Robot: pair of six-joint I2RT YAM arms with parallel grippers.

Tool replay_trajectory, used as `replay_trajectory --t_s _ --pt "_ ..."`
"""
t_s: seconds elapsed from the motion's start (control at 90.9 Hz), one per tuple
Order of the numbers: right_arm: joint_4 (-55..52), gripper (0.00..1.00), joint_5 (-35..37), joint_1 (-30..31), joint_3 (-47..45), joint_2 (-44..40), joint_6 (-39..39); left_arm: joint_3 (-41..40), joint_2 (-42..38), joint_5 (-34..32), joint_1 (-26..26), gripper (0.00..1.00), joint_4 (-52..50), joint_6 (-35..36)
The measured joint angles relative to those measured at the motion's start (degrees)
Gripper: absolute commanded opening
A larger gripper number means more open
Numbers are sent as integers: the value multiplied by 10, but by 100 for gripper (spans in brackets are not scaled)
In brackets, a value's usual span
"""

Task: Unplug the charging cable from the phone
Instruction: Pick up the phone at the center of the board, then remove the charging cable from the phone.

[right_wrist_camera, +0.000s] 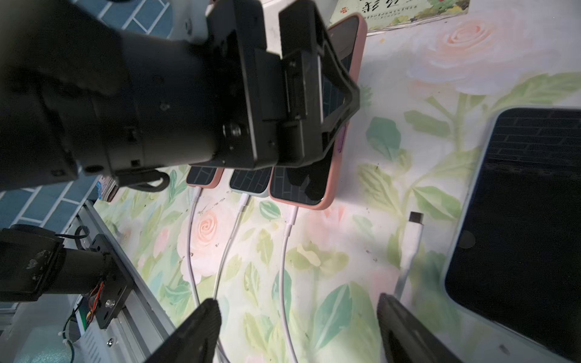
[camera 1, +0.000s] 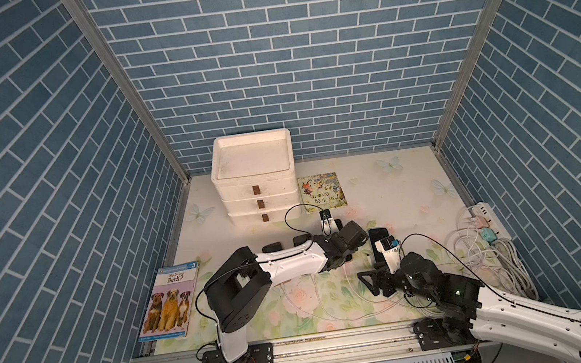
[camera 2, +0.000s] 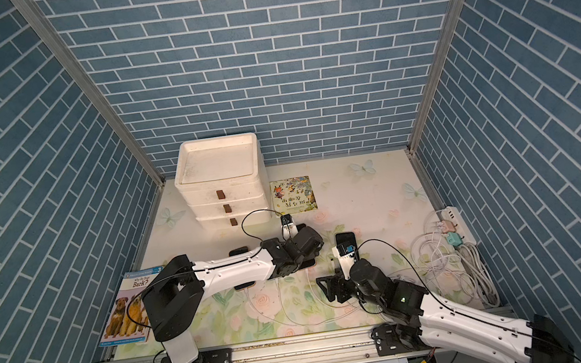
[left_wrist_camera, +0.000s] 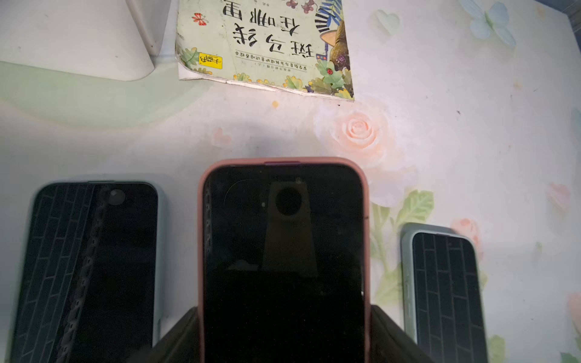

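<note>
The pink-cased phone (left_wrist_camera: pixel 283 239) lies screen up between two other phones. My left gripper (left_wrist_camera: pixel 284 309) straddles it, and both fingers lie against its long sides. From the right wrist view the left gripper (right_wrist_camera: pixel 301 103) sits on top of the pink phone (right_wrist_camera: pixel 314 182). A white charging cable (right_wrist_camera: pixel 286 251) is plugged into the phone's near end. That cable runs toward my right gripper (right_wrist_camera: pixel 295 314), which is open with the cable lying between its fingers, untouched. In both top views the left arm hides most of this phone.
Two neighbouring phones (right_wrist_camera: pixel 202 176) (right_wrist_camera: pixel 250 180) also have white cables plugged in. A dark phone (right_wrist_camera: pixel 518 220) lies to the right with a loose cable plug (right_wrist_camera: pixel 415 220) beside it. A white drawer unit (camera 1: pixel 256 179), two books (camera 1: pixel 322 191) (camera 1: pixel 169 301) and a power strip (camera 1: pixel 485 221) stand around.
</note>
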Motion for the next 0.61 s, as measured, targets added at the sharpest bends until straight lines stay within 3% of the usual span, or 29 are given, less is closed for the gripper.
replay_trajectory --t_s 0.231,0.495,0.605 --pt "34 84 42 57 -13 90 4 0 0 0 -2 0 19 -12" --pt "90 81 49 76 -22 101 9 0 0 -2 -3 0 24 -15" --pt "106 67 48 76 -30 112 21 0 0 -4 -3 0 24 -17"
